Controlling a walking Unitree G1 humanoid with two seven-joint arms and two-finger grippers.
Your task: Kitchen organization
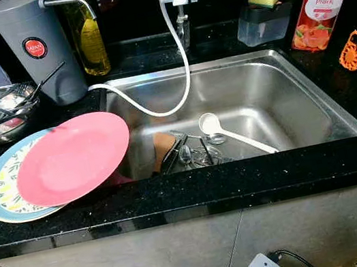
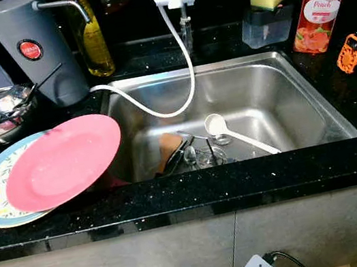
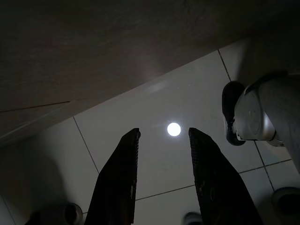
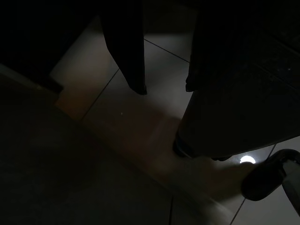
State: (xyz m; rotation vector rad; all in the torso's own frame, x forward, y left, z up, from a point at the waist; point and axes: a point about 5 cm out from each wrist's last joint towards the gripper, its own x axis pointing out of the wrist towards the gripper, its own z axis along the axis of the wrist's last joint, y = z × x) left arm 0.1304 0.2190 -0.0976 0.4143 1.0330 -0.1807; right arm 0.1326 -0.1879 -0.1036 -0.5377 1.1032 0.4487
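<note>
Left hand [image 3: 161,178] spread over floor tiles [image 3: 187,159], pink plate [image 1: 72,158] overhanging sink [image 1: 308,83]

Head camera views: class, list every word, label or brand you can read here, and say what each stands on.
"Peach": white label on the orange soap bottle.
Round red badge on the grey dispenser: lettering too small to read.
Label on the yellow oil bottle: blurred, unreadable.
</note>
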